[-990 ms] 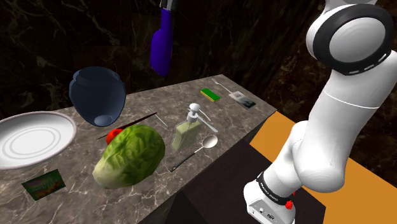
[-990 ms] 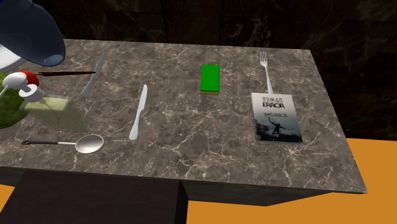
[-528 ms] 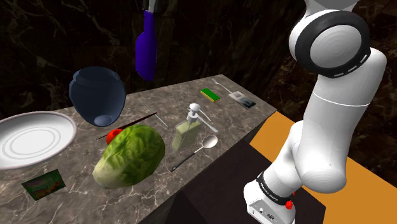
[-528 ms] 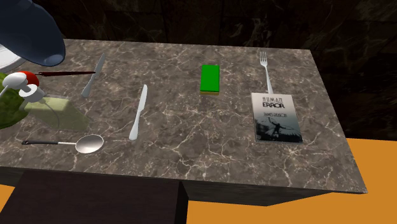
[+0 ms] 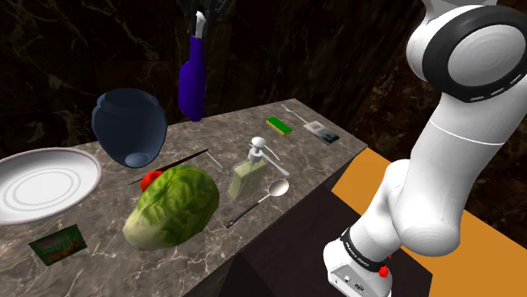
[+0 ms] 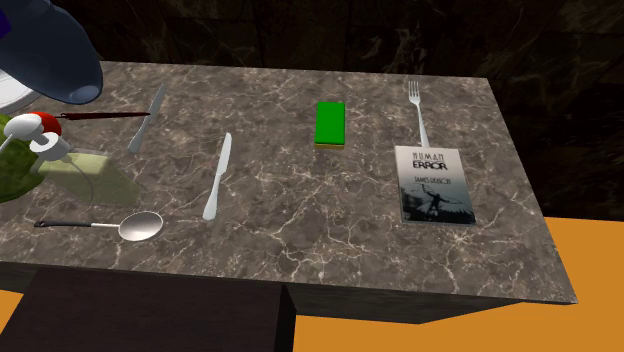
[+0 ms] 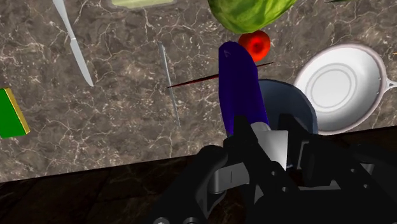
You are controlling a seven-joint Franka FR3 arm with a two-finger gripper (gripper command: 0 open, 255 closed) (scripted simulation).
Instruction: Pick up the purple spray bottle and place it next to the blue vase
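Your black two-finger gripper is closed on the white head of the slim purple spray bottle, which hangs upright in the air. The round dark-blue vase stands lower, apparently just toward the shoulder view's left: descend beside it.

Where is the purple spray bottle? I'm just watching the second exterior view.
Observer: In the shoulder view the purple spray bottle hangs nozzle up, just to that view's right of the blue vase.
Operator: Is the robot holding it?
Observer: Yes. In the wrist view the gripper clasps the bottle's white top.
Operator: What's on the vase's other side?
Observer: A round white plate lies to the shoulder view's left of the vase.
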